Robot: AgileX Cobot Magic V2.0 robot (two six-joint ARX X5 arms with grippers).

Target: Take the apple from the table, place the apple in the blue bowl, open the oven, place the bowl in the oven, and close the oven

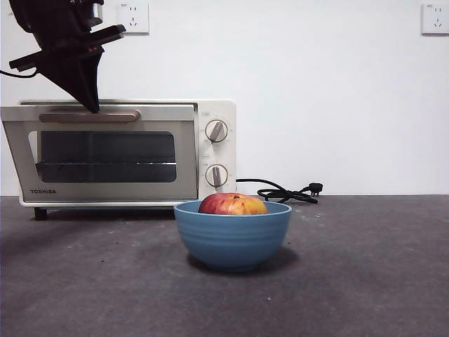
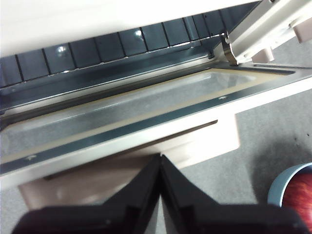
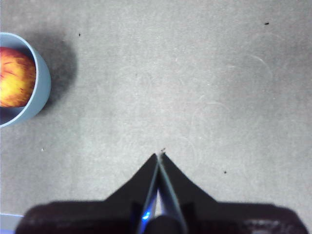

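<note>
The red and yellow apple (image 1: 233, 204) lies inside the blue bowl (image 1: 233, 239), which stands on the table (image 1: 365, 281) in front of the oven's knobs. The cream oven (image 1: 217, 151) stands at the back left. My left gripper (image 1: 93, 109) comes down from the top left, shut, its tip touching the beige door handle (image 1: 90, 116). In the left wrist view the left gripper (image 2: 160, 157) presses on the handle (image 2: 195, 146), and the door's top edge stands slightly ajar from the oven body. My right gripper (image 3: 159, 155) is shut, hovering over bare table with the bowl (image 3: 41, 83) and apple (image 3: 14, 78) off to one side.
A black power cable with plug (image 1: 280, 191) lies on the table right of the oven. Two wall sockets (image 1: 133, 17) sit high on the white wall. Bare table stretches right of the bowl.
</note>
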